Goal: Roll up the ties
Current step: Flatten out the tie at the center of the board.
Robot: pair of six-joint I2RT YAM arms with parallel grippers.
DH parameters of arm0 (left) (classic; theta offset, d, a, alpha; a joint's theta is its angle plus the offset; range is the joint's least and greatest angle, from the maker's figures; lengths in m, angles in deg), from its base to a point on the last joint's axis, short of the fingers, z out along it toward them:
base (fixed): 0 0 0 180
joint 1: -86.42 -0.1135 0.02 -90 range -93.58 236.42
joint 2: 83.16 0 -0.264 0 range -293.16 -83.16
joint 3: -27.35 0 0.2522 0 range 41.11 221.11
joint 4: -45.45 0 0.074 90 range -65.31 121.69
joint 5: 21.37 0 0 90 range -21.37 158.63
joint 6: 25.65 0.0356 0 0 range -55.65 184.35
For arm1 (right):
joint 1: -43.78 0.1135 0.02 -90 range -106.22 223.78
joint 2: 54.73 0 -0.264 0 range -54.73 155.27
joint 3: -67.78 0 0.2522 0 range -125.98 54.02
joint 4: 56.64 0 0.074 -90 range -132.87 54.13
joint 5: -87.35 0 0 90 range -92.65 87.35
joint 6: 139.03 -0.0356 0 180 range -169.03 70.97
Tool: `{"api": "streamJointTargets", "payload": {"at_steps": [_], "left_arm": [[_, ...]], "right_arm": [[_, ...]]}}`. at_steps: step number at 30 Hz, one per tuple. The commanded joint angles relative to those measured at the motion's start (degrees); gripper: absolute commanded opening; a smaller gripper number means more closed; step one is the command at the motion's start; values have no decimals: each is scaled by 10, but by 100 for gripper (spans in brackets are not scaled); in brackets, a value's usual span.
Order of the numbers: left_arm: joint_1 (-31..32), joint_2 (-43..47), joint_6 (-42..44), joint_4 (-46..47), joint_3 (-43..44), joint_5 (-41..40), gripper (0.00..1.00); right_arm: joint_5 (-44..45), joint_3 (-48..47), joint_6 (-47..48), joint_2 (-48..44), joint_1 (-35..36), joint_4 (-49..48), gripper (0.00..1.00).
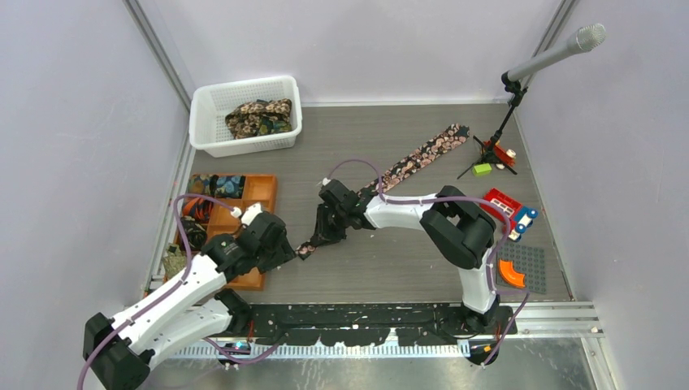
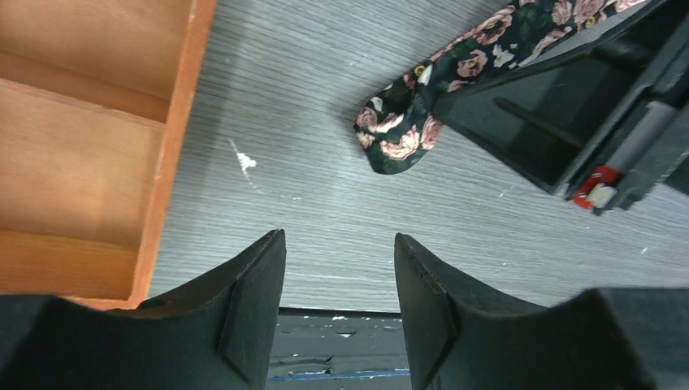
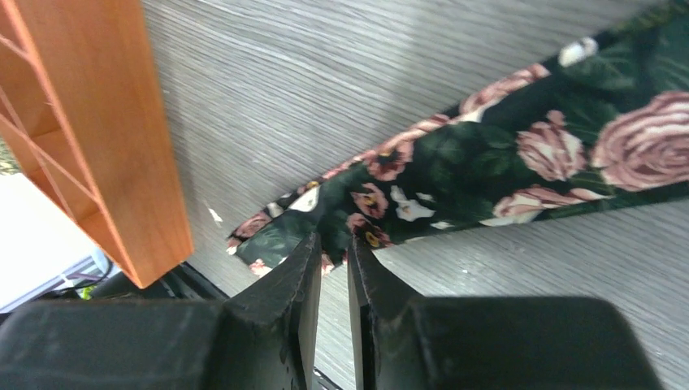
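Your right gripper [image 3: 333,245], jaws nearly together, pinches the narrow end of the black floral tie [image 3: 504,162], which stretches away beyond it across the counter [image 3: 325,81]. Your left gripper [image 2: 340,244] hovers nearby, apart and empty. So shallow a bite could slip once rolling starts.

One black floral tie [image 1: 414,162] laid diagonally toward far right corner of table [image 1: 390,260], right pincer [image 1: 312,243] at its near end, left pincer [image 1: 285,253] just beside, orange tray [image 1: 261,192] along left edge
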Motion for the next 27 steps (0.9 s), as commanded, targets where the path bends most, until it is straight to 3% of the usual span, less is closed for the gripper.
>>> {"api": "streamJointTargets", "payload": {"at_steps": [1, 10, 27], "left_arm": [[-3, -12, -34, 69, -14, 16, 54], [-3, -57, -90, 176, -60, 6, 52], [-4, -90, -67, 298, -127, -62, 43]], "right_arm": [[11, 23, 3, -3, 5, -25, 24], [22, 33, 6, 9, 4, -34, 23], [26, 8, 21, -8, 4, 2, 23]]}}
